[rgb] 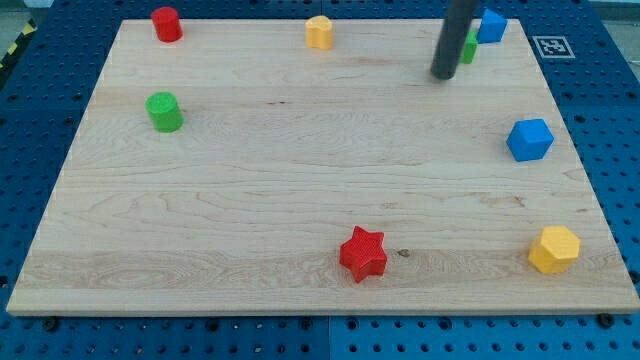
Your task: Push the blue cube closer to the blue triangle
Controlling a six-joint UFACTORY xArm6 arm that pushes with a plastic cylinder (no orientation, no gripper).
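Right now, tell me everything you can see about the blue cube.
The blue cube is a small, solid-looking block of matte blue, plastic by the look of it, with its top and two side faces showing. It sits flat on the wooden board near the view's right edge, about mid-height, turned slightly corner-on. Nothing touches it. My tip is well off toward the view's upper left of it, near the green block.

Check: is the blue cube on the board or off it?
On. The blue cube sits wholly on the wooden board, near its right edge.
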